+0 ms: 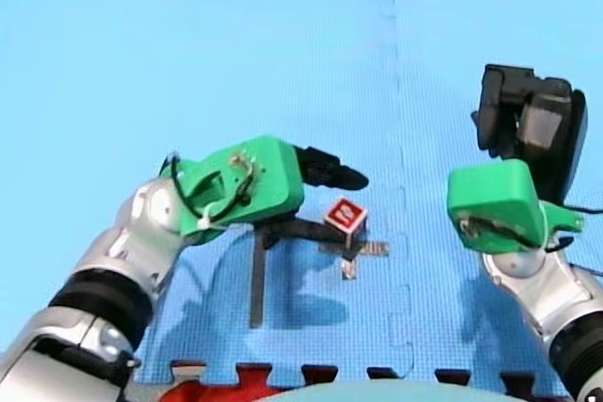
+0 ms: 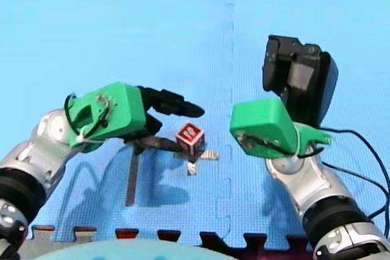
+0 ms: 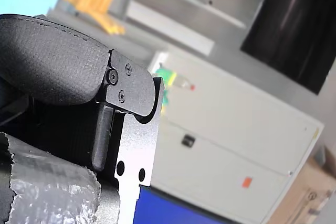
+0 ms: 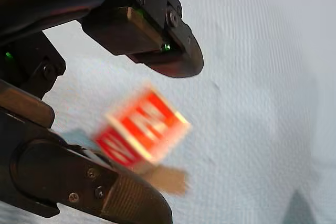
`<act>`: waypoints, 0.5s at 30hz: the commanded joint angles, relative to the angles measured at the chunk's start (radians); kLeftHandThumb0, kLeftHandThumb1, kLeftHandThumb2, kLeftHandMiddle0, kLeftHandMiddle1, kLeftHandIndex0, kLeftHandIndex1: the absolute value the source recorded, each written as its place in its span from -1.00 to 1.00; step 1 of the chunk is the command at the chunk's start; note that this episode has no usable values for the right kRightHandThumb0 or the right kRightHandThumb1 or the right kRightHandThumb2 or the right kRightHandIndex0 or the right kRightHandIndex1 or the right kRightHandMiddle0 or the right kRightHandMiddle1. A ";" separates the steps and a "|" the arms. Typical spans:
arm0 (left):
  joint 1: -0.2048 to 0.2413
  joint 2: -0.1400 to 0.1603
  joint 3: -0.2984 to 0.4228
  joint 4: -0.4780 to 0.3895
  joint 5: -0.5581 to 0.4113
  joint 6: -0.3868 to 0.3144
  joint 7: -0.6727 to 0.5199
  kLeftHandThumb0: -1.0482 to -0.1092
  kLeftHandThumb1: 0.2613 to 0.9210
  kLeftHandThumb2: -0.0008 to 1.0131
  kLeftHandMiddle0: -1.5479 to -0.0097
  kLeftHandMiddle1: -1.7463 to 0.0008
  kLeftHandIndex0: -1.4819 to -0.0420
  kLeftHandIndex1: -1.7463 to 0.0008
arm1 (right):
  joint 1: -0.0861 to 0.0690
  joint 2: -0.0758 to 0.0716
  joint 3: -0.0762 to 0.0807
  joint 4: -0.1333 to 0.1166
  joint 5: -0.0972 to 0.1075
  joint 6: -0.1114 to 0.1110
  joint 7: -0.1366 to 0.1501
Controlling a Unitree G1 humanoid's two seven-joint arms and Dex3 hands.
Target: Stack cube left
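A red cube [image 1: 346, 216] with white markings sits tilted on the blue foam mat [image 1: 188, 63], over a grey tape cross [image 1: 363, 249]. My left hand [image 1: 325, 200] reaches in from the left around it. One black finger [image 1: 330, 172] hangs above the cube with a gap, and the lower fingers [image 1: 287, 229] lie along the mat up to its left side. In the second wrist view the cube [image 4: 143, 130] appears between an upper finger [image 4: 168, 59] and a lower finger [image 4: 100, 187], close to the lower one. My right hand [image 1: 524, 120] is raised at the right, away from the cube, holding nothing.
A long dark tape strip [image 1: 256, 280] runs toward me from under the left hand. Red mat pieces [image 1: 236, 378] border the near edge. A black cable [image 2: 359, 150] trails beside the right arm. The first wrist view has a black finger [image 3: 58, 64] against room cabinets.
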 commanded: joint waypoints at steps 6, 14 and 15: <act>0.039 0.199 -0.011 -0.500 0.078 0.148 -0.148 -0.86 0.67 -0.98 -0.11 -1.00 0.25 0.99 | 0.007 -0.008 -0.006 0.006 0.004 -0.002 -0.005; 0.084 0.270 0.036 -0.688 0.052 0.167 -0.191 -1.00 0.84 -0.97 0.07 -0.94 0.24 0.98 | 0.013 -0.008 -0.004 0.007 0.005 -0.002 -0.006; 0.087 0.276 0.038 -0.709 0.054 0.184 -0.200 -1.00 0.85 -0.97 0.08 -0.92 0.23 0.98 | 0.015 -0.007 -0.003 0.006 0.004 -0.001 -0.007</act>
